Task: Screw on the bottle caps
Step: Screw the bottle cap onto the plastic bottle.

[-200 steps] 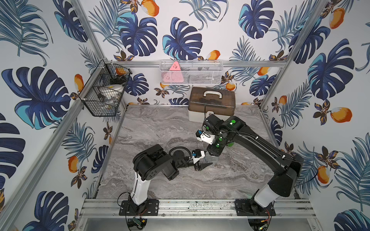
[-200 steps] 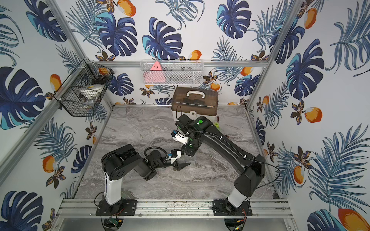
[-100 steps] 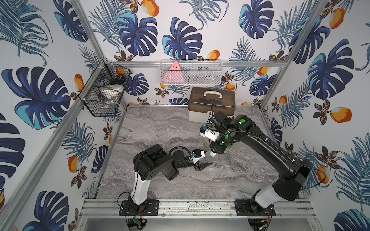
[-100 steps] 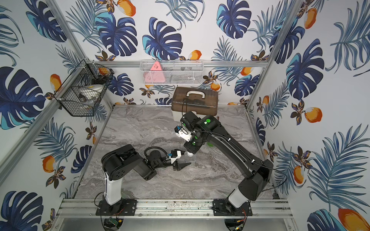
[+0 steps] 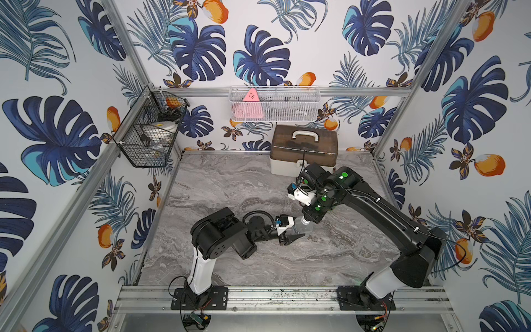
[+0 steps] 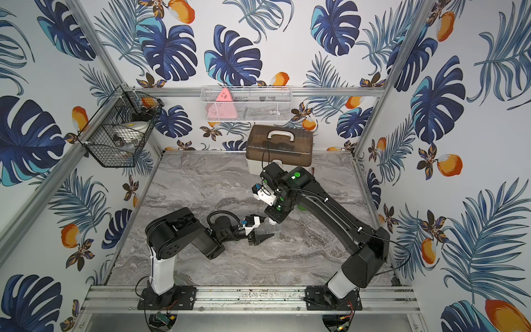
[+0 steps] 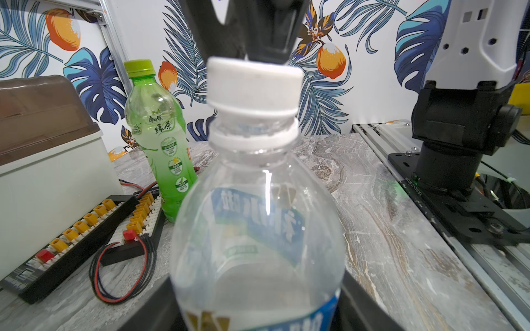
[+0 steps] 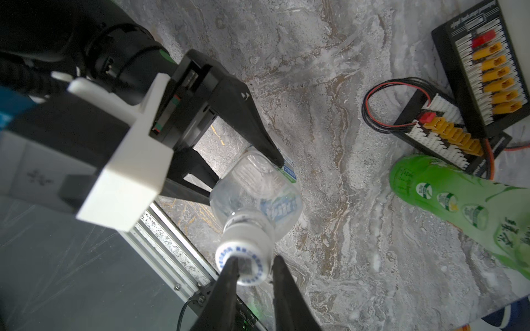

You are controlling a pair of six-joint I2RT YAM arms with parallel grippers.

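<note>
The clear bottle [image 5: 303,228] [image 6: 271,228] stands upright mid-table, and my left gripper [image 5: 296,232] [image 7: 258,315] [image 8: 246,174] is shut on its labelled body [image 7: 258,217]. A whitish cap [image 7: 253,83] [image 8: 226,250] sits on its neck, slightly tilted. My right gripper [image 5: 306,221] [image 8: 255,259] comes down from above with its two fingers just above that cap. The green bottle [image 7: 160,137] [image 8: 447,197] stands beside the toolbox with its yellow-green cap [image 7: 139,68] on; the right arm hides it in both top views.
A brown-lidded toolbox [image 5: 303,152] stands at the back. A black board with yellow connectors [image 7: 86,223] [image 8: 487,71] and red-black wires [image 7: 114,272] lies next to the green bottle. Baskets hang on the left wall [image 5: 149,129] and the back wall [image 5: 273,105]. A metal rail [image 5: 273,299] runs along the front.
My right gripper has stayed over the clear bottle's top and its fingers have closed further. The left arm and the bottle have not moved.
</note>
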